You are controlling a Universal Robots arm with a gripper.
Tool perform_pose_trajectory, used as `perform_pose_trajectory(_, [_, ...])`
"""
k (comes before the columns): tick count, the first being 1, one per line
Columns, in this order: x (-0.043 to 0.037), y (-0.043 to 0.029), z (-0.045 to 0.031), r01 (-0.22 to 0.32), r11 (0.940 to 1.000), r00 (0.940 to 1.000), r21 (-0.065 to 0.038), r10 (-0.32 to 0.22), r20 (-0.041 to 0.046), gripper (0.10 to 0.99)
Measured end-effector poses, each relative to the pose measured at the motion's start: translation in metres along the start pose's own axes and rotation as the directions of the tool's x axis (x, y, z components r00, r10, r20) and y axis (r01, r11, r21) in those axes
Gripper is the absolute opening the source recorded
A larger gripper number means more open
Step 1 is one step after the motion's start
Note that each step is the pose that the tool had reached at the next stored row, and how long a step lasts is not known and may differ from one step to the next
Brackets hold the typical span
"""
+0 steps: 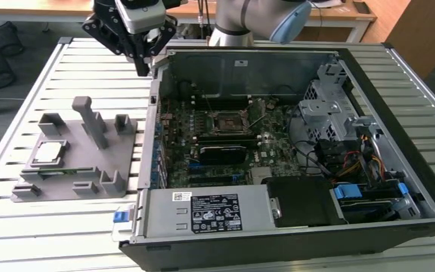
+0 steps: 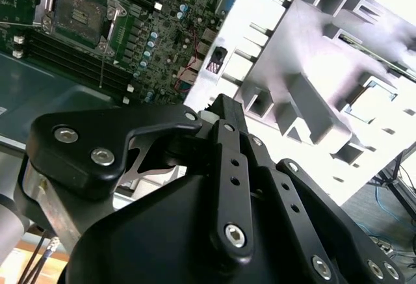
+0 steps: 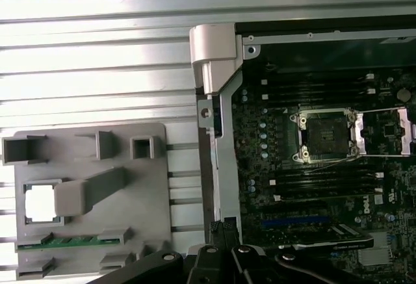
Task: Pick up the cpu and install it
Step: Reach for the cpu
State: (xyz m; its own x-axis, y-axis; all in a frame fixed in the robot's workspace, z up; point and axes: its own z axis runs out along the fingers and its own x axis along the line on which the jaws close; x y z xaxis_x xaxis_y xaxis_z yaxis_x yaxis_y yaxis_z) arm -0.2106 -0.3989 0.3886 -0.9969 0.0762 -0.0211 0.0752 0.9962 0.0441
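Over the far corner of the open computer case (image 1: 240, 76), on the exterior view's left, your gripper (image 1: 143, 70) hangs with jaws together, gripping nothing. Further left, the cpu (image 1: 49, 153) lies flat in its pocket on the grey holder (image 1: 89, 170), well apart from the gripper and from the socket (image 1: 228, 120).
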Motion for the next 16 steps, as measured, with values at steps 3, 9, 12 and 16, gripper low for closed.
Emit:
perform_pose_trajectory(3, [0.0022,-0.0002,0.0002,0.000,1.0000,1.0000,0.000,0.000,-0.0004,0.106])
perform_pose_trajectory(9, [0.0087,-0.0007,0.0007,0.000,1.0000,1.0000,0.000,0.000,-0.0016,0.106])
perform_pose_trajectory(12, [0.0119,-0.0010,0.0010,0.000,1.0000,1.0000,0.000,0.000,-0.0020,0.106])
perform_pose_trajectory(16, [0.0163,-0.0013,0.0014,0.000,1.0000,1.0000,0.000,0.000,-0.0030,0.106])
